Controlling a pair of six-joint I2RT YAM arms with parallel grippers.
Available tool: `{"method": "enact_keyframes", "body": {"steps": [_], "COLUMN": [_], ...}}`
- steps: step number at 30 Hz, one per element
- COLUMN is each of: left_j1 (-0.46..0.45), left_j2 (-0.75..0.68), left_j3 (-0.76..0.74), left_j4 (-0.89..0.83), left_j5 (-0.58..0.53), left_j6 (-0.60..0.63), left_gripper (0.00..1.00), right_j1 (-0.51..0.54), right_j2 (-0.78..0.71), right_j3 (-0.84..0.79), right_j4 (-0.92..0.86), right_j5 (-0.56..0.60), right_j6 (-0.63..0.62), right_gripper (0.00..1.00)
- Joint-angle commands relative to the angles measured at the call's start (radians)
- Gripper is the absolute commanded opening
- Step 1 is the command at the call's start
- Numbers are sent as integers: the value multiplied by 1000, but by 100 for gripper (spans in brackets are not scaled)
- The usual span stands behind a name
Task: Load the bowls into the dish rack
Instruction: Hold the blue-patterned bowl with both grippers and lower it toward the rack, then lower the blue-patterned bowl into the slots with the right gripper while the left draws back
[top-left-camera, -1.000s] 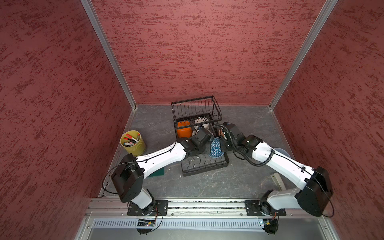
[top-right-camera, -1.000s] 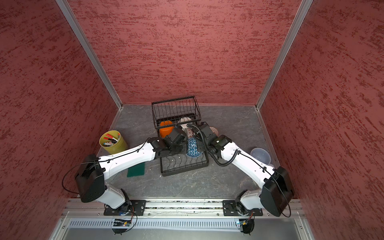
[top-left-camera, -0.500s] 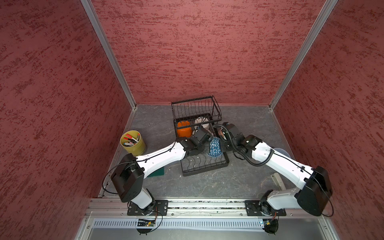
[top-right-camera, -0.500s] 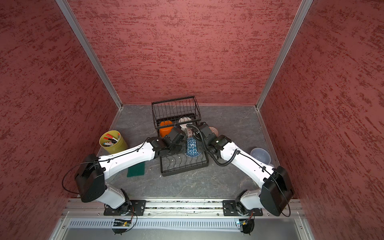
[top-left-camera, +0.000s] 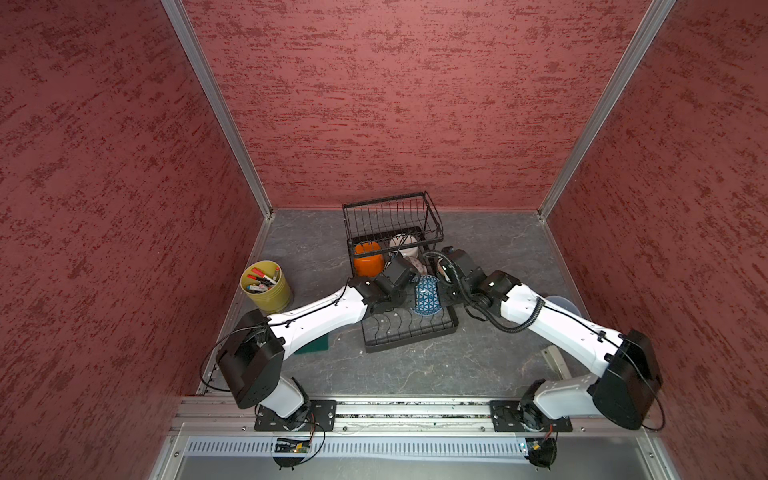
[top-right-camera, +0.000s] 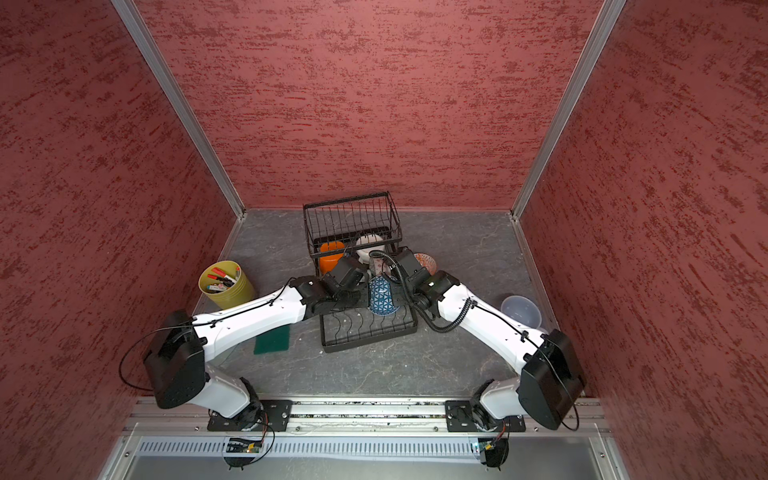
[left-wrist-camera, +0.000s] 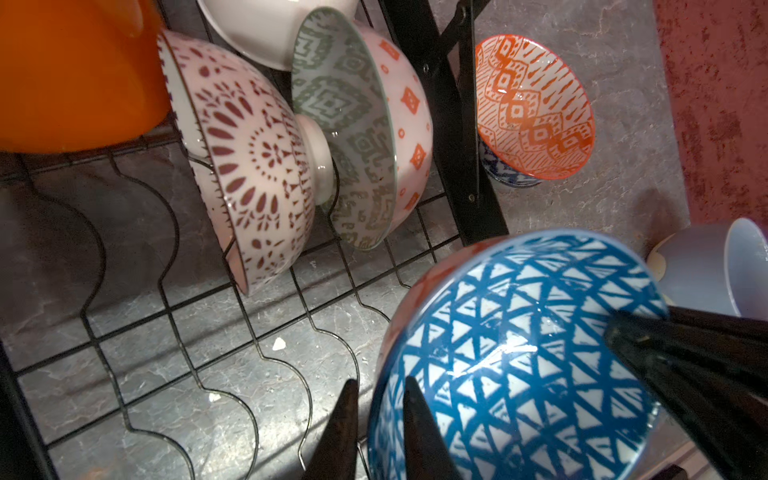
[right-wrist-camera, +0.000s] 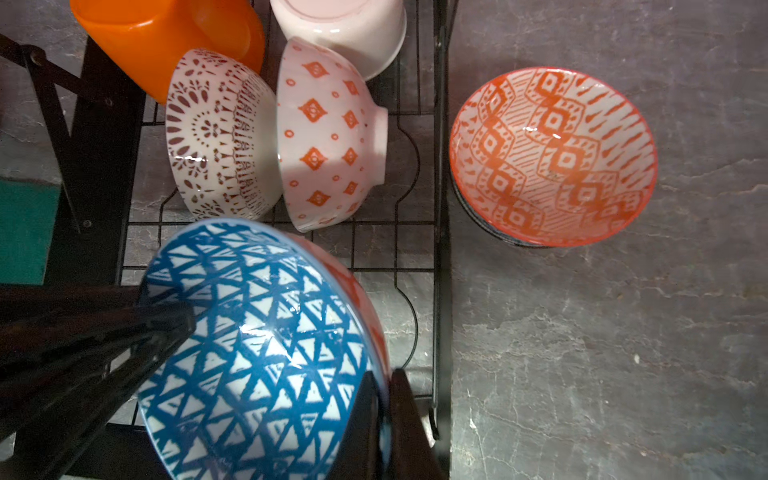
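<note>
A blue lattice bowl (top-left-camera: 428, 296) (top-right-camera: 382, 296) stands on edge over the lower tray of the black wire dish rack (top-left-camera: 409, 336) (top-right-camera: 365, 332). My right gripper (right-wrist-camera: 383, 374) is shut on its rim (right-wrist-camera: 257, 345). My left gripper (left-wrist-camera: 380, 380) straddles the opposite rim (left-wrist-camera: 519, 357), one finger inside, the outer finger a small gap away. A plain orange bowl (top-left-camera: 368, 259), a white bowl (top-left-camera: 403, 245), a maroon-patterned bowl (left-wrist-camera: 249, 166) and a grey-green one (left-wrist-camera: 345, 124) sit in the rack. An orange-patterned bowl (right-wrist-camera: 552, 158) rests on the table beside the rack, stacked on a blue-patterned one (left-wrist-camera: 511, 176).
A yellow-green pot of pens (top-left-camera: 266, 282) stands at the left. A green sponge (top-right-camera: 272, 340) lies by the rack's near left corner. A pale blue cup (top-right-camera: 521, 309) sits at the right wall. The raised basket (top-left-camera: 392, 220) overhangs the rack's far end.
My left gripper's jaws have parted a little around the blue bowl's rim, while my right gripper has closed tighter on it. The bowl has barely moved.
</note>
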Motion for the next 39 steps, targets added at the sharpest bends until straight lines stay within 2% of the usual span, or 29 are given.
{"method": "enact_keyframes", "body": {"steps": [1,2,5,9,15,21,31,39], "left_j1": [8,10,12,22,42,65,106,145], "left_j2": [-43,-48,-71,-115,-205,-295,-424,-474], "left_j3": [-19,-24,-41,-71,-135,-199,-294,-330], "left_j4": [41,42,47,48,53,56,86,71], "left_j5": [2,1,-3,-22,-59,-88,-115,-115], "left_j6": [-4,-4,-3,-9,-18,-28,-47,-52], "left_gripper": [30,38,42,57,72,100,100,100], "right_j1": [13,19,39,71,121,166,238,288], "right_j2": [-23,-24,-25,-8,33,82,167,247], "right_j3": [35,44,64,94,125,139,156,178], "right_j4": [-4,-18,-46,-84,-133,-172,-237,-281], "right_j5": [72,101,170,259,392,492,665,757], "right_j6": [31,36,43,55,69,86,127,151], "right_gripper": [0,0,0,0,0,0,0,0]}}
